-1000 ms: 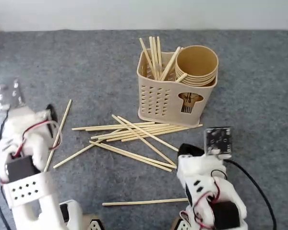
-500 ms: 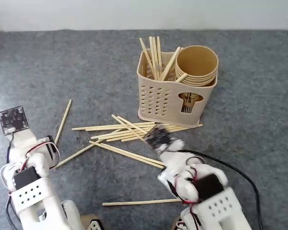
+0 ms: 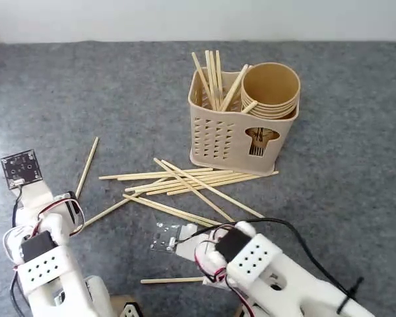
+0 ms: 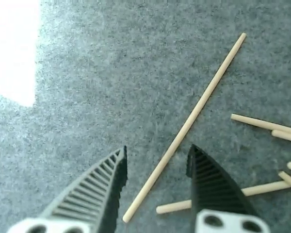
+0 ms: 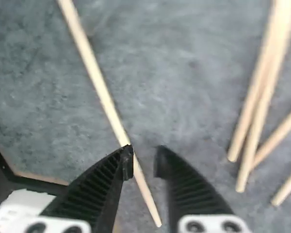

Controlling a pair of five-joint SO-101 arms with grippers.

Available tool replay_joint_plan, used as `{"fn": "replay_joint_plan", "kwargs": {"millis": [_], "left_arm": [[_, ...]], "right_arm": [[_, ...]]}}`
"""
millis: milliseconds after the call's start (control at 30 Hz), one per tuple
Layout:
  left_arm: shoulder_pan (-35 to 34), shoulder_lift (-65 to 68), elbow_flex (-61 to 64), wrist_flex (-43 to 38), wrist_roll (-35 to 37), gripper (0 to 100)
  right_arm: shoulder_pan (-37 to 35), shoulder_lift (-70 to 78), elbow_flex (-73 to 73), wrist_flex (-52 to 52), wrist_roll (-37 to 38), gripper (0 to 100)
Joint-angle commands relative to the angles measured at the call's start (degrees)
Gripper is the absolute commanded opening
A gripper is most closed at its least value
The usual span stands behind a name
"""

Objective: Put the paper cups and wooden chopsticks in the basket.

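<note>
Grey carpet [image 3: 66, 99], white wall [image 3: 185, 20]

We find the high view looking steeply down over the whole worktop [image 3: 119, 86]. Both wrist views sit close above it, facing past their fingers [image 4: 104, 194], sharing loose chopsticks [image 3: 185, 179] with the high view.

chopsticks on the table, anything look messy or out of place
Yes. A loose pile of chopsticks lies crisscrossed in front of the basket, not in it. Two strays lie apart: one beside the left arm, one at the front edge. The paper cups sit stacked in the basket.
</note>
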Motion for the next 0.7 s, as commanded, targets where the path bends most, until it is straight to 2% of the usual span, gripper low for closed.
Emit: {"fn": "replay_joint_plan", "kwargs": {"millis": [0, 300, 600, 667], "left_arm": [[-0.44, -1.58, -0.31, -1.05, -1.05, 20], [-0.44, -1.58, -0.22, -1.05, -1.05, 20], [-0.44, -1.58, -0.22, -1.05, -1.14, 20], [-0.44, -1.58, -0.22, -1.05, -1.14, 20]], "right_arm": [[-3.56, 1.63, -3.16, -2.42, -3.08, 17.7], [-16.04, 1.71, -3.34, -3.03, -6.77, 15.8], [-16.48, 2.42, -2.11, -8.48, -6.77, 15.4], [-16.48, 2.42, -1.93, -9.19, -6.59, 12.1]]}}
